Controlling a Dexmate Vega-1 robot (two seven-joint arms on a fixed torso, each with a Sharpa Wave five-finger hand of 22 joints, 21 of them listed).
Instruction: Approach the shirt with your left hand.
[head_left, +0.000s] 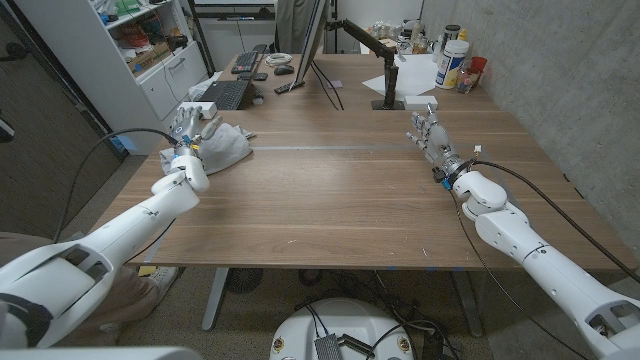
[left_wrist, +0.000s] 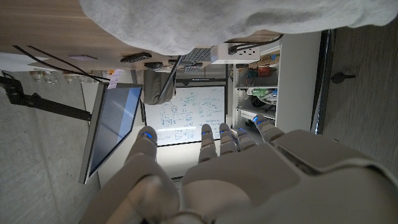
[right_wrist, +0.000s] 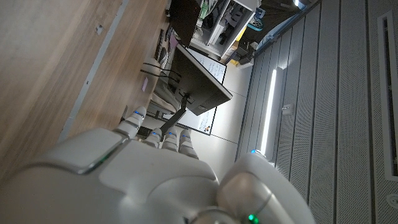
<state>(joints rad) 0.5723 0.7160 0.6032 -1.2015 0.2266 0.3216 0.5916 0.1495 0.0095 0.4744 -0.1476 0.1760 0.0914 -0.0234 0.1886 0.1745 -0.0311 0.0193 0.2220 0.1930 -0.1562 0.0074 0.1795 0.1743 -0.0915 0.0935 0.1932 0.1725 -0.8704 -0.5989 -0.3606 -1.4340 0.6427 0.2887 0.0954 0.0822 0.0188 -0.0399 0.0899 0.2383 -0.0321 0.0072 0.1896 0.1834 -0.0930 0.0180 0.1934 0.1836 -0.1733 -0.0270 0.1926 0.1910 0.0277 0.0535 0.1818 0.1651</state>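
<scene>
Hovering left hand (head_left: 192, 128) sits at the left side of the surface (head_left: 340, 190), fingers apart and extended, holding nothing. Its wrist view shows the fingertips (left_wrist: 147, 133) spread, with the grey-white shirt (left_wrist: 205, 25) below the hand across a small gap; contact not visible, so I'd call it near, not touching.

Shirt (head_left: 222, 146) is a crumpled heap near the surface's left edge, just below the left hand toward the middle of the surface. Long axis is hard to call on a bunched pile; it looks roughly spread from the left edge toward the middle.

Left hand is by far the nearer one. Right hand (head_left: 430, 133) is well apart on the far right side, fingers extended and apart, empty, over bare wood.

Around: black keyboard (head_left: 222, 93) behind the shirt toward the back, monitor (head_left: 316, 40) on its stand further back, a white bottle (head_left: 452, 63) at the back right. Nothing between left hand and shirt.

Judgement: approach is nearly done; what's left is a short move across the gap to the cloth.
</scene>
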